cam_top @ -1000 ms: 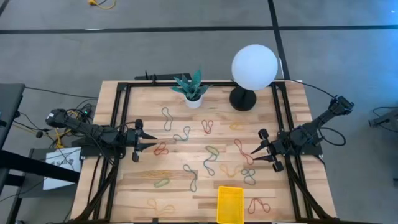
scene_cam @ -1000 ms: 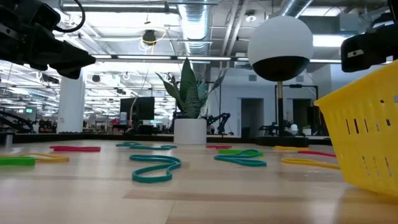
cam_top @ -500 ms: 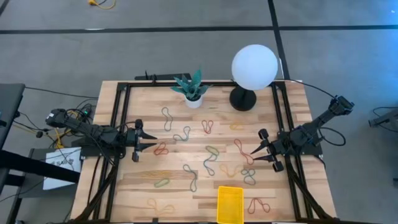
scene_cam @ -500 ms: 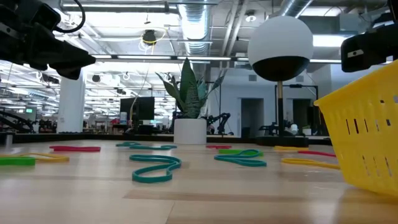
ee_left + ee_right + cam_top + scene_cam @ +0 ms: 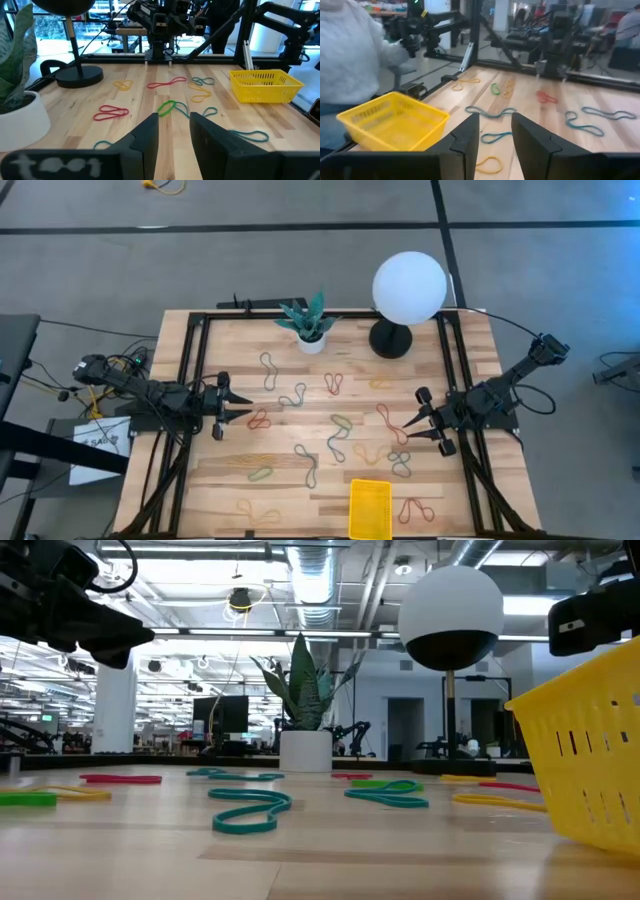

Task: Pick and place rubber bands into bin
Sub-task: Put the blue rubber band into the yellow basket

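Jaws on both arms are standing apart with nothing between them. From the high view, the left gripper [image 5: 243,416] sits over the left side of the tabletop [image 5: 220,480], pointing inward, and the right gripper [image 5: 408,430] mirrors it on the right side, pointing back toward the middle. The rubber bands [image 5: 338,438] are scattered all over the wood between the two arms, red, green, teal, yellow and orange loops, lots of them twisted into figure-eights. The bin [image 5: 369,508] is the little yellow tray at the near edge, a bit right of centre, with a red band lying just beside it on its right. A potted plant [image 5: 308,321] and a white globe lamp [image 5: 408,288] stand along the far edge.

Low view: bands lie flat on the tabletop, a teal one [image 5: 250,810] closest, and the yellow bin's slotted wall [image 5: 590,770] fills the right side. Plant [image 5: 305,730] and lamp [image 5: 450,605] stand behind, a workshop room beyond.

Left wrist view: its two dark fingers [image 5: 145,137] are parted with wood showing between them, a green band [image 5: 170,106] just ahead, the bin [image 5: 265,86] farther off, and the other arm across the table.

Right wrist view: fingers [image 5: 465,135] parted too, the bin [image 5: 395,120] close on one side, teal bands [image 5: 490,112] ahead, and a person in a light sleeve [image 5: 350,55] beyond the table edge.
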Controlling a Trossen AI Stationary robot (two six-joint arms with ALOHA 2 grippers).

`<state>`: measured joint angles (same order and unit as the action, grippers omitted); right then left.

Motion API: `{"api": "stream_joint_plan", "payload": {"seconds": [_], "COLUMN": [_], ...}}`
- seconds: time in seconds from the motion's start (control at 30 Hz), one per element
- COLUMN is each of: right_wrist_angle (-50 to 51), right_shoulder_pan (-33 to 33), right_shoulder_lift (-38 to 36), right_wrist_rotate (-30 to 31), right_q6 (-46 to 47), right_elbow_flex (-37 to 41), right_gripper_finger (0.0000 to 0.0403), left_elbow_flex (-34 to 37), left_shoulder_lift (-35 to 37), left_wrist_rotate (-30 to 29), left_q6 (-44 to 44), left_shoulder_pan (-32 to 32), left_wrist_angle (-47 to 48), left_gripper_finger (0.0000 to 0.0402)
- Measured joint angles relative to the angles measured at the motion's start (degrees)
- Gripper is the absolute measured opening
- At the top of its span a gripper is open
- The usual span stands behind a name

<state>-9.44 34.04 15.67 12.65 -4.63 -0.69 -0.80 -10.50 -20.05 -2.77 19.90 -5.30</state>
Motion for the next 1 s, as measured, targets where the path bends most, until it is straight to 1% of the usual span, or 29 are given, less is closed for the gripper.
{"api": "stream_joint_plan", "payload": {"seconds": [0.1,0.2,0.37,0.53,0.6,0.7,0.77,0.9,0.97,1.0], "right_wrist_angle": [3.62,7.73,7.72,6.96,6.35,5.66,4.57,1.36,-0.95,-1.61], "right_shoulder_pan": [0.5,0.88,0.92,0.76,0.47,-0.35,-0.92,-1.14,-0.99,-0.85], "right_shoulder_lift": [0.06,0.05,0.21,0.21,0.21,0.21,0.21,0.23,0.19,0.21], "right_wrist_rotate": [-3.34,-3.63,-3.77,-3.54,-2.41,-0.68,-1.35,-10.05,-13.91,-15.31], "right_q6": [1.92,2.05,2.08,0.61,-3.16,-11.85,-17.51,-31.69,-35.93,-36.6], "right_elbow_flex": [0.02,-0.02,-0.04,0.0,0.0,0.0,0.0,0.02,0.02,0.0], "right_gripper_finger": [0.0109,0.0109,0.0109,0.0109,0.0109,0.0109,0.0109,0.0109,0.0109,0.0109], "left_elbow_flex": [0.0,-0.07,-0.11,-0.11,-0.11,-0.05,-0.04,-0.04,-0.04,-0.04], "left_shoulder_lift": [0.0,-0.21,-1.01,-1.01,-1.01,-1.01,-1.02,-1.25,-1.53,-1.89], "left_wrist_rotate": [0.0,0.05,0.64,-0.85,-1.11,-1.93,-2.66,-1.75,-0.8,-0.76], "left_q6": [0.13,0.16,0.44,0.61,0.08,0.36,0.49,1.73,3.55,4.4], "left_shoulder_pan": [-0.02,-0.01,-0.01,0.0,0.0,0.0,0.0,-0.02,-0.02,0.0], "left_wrist_angle": [0.49,1.4,1.52,1.47,1.32,-0.06,-2.63,-6.58,-8.04,-8.84], "left_gripper_finger": [0.01,0.01,0.01,0.01,0.01,0.01,0.01,0.01,0.01,0.01]}}
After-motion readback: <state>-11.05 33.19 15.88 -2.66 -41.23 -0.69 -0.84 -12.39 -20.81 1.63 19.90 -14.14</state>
